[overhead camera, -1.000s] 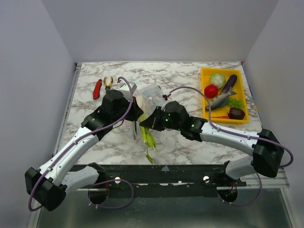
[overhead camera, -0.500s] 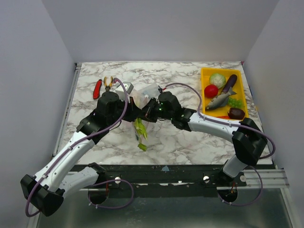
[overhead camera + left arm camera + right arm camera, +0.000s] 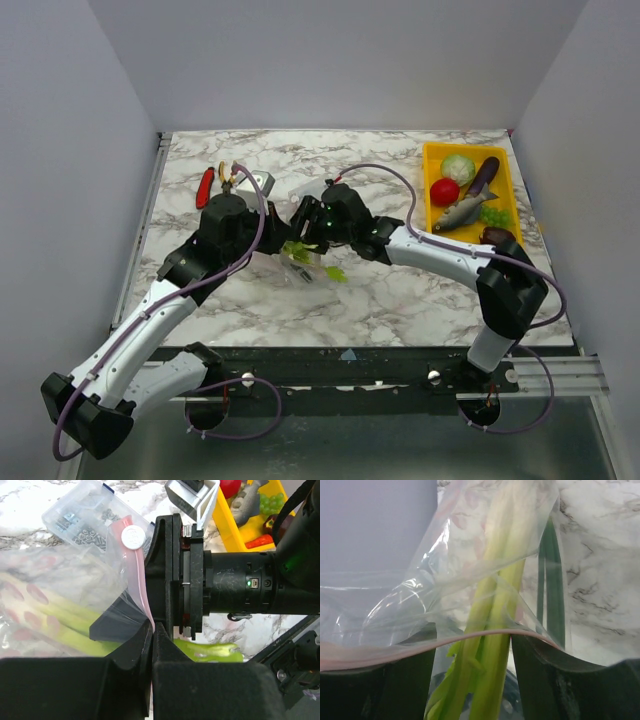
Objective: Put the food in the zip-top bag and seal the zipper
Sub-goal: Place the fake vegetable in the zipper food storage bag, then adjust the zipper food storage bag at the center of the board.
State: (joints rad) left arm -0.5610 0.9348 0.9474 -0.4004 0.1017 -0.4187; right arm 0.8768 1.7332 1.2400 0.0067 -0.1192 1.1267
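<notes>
The zip-top bag [image 3: 45,575] lies crumpled between my two grippers, seen from above as clear plastic [image 3: 283,266]. My left gripper [image 3: 151,630] is shut on its pink zipper [image 3: 134,575]. Long green celery stalks lie partly inside the bag, their lower ends between the spread fingers [image 3: 555,680] of my open right gripper [image 3: 472,680]. The zipper [image 3: 420,647] crosses in front of those fingers. One stalk tip [image 3: 335,272] sticks out onto the table. More food sits in the yellow tray [image 3: 431,152]: cabbage [image 3: 458,167], red fruit [image 3: 444,191], grapes [image 3: 493,214], a maroon piece [image 3: 497,236].
Red- and yellow-handled pliers [image 3: 217,180] lie at the back left. A rigid clear box of small metal parts [image 3: 82,520] rests just behind the bag. The tray also holds a toy fish [image 3: 462,212] and an aubergine [image 3: 484,175]. The two wrists stand close together.
My right gripper carried the green celery stalks back and left to the bag mouth, then opened and let them go. The left gripper stayed shut on the zipper and shifted slightly back.
</notes>
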